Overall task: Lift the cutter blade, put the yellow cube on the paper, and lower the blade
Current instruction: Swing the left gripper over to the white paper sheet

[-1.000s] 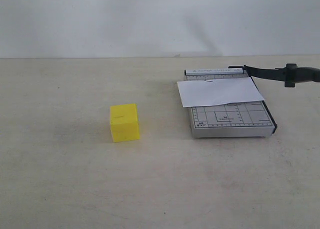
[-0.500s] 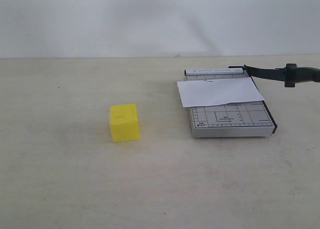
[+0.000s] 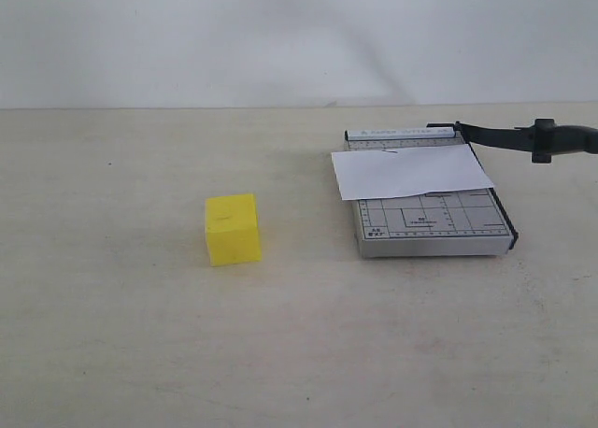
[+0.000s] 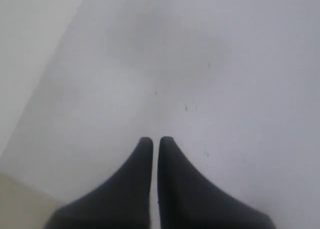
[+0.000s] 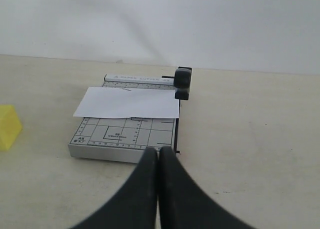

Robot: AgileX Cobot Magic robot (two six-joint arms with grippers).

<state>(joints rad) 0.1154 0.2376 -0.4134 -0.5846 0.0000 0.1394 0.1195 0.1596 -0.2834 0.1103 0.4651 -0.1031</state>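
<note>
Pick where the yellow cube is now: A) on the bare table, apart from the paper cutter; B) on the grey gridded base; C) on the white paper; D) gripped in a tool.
A: the yellow cube stands on the table, well apart from the paper cutter and the white paper lying on it.

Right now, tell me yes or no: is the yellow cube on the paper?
No, the yellow cube stands on the table, apart from the paper lying on the grey cutter base.
</note>
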